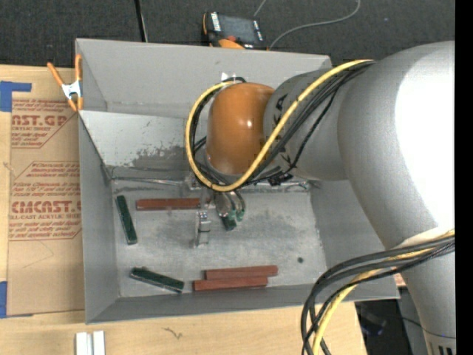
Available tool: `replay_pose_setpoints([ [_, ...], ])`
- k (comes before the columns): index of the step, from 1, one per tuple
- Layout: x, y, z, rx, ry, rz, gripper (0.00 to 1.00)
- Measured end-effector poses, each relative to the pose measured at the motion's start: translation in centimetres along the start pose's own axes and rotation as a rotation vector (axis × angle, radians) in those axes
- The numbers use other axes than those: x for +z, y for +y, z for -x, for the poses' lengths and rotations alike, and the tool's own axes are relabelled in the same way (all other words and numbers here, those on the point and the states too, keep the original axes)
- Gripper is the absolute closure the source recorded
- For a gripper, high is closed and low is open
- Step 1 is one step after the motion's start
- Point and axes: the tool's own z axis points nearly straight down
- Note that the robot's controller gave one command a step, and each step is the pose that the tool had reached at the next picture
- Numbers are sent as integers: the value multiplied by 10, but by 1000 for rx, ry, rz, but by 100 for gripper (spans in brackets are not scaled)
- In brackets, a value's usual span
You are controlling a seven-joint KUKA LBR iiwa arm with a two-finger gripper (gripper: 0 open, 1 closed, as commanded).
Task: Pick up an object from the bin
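Observation:
My gripper [202,229] hangs below the orange wrist cover, low over the middle of the bin floor. A brown flat stick [165,205] lies just to its left, and the stick's right end comes close to the gripper. Further left, a dark green stick [126,219] lies nearly upright in the view along the bin's left wall. I see nothing held by the gripper.
Near the front wall lie another dark green stick [157,279] and two brown sticks side by side [236,278]. The arm and its cables cover the right and back of the bin. Bare floor shows to the right of the gripper.

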Motion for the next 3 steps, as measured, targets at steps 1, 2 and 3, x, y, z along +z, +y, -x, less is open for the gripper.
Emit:
replay_pose_setpoints([
  [1, 18, 25, 12, -44, -5, 1, 0],
  [2, 17, 24, 13, -43, -4, 2, 100],
  [3, -137, 36, 15, -31, -14, 4, 100],
])
